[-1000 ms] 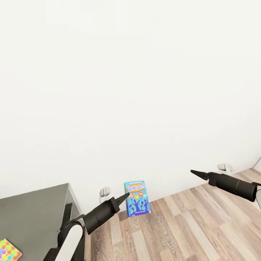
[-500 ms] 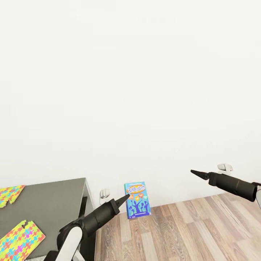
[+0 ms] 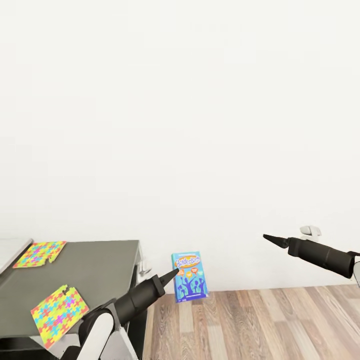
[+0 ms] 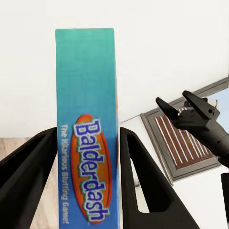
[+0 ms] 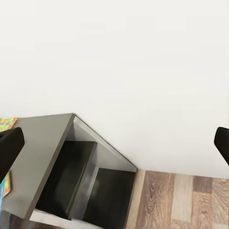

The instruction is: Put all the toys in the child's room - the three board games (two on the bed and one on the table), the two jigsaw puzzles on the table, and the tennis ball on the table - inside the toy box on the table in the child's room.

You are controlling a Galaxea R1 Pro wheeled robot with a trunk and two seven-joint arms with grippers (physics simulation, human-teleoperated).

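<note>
My left gripper (image 3: 173, 273) is shut on the small blue "Balderdash" board game (image 3: 189, 275), held upright in the air in front of the white wall. The left wrist view shows the box (image 4: 88, 95) clamped between both fingers (image 4: 29, 174). Two jigsaw puzzles lie flat on the dark-grey part of the table (image 3: 102, 270), one further back (image 3: 40, 253) and one at the near edge (image 3: 59, 309). My right gripper (image 3: 268, 237) hangs open and empty over the floor to the right. In the right wrist view its fingertips (image 5: 10, 143) stand wide apart.
A white wall closes off the space ahead. Wood-plank floor (image 3: 260, 325) spreads to the right of the table. The table's pale top (image 3: 9, 250) begins at the far left. Two pale parts of my own wrists show beside the grippers. The table's open end has dark shelves (image 5: 81, 181).
The whole head view has swung left, bringing more of the table and both puzzles into sight. Both arms keep the same pose, with the blue box still held.
</note>
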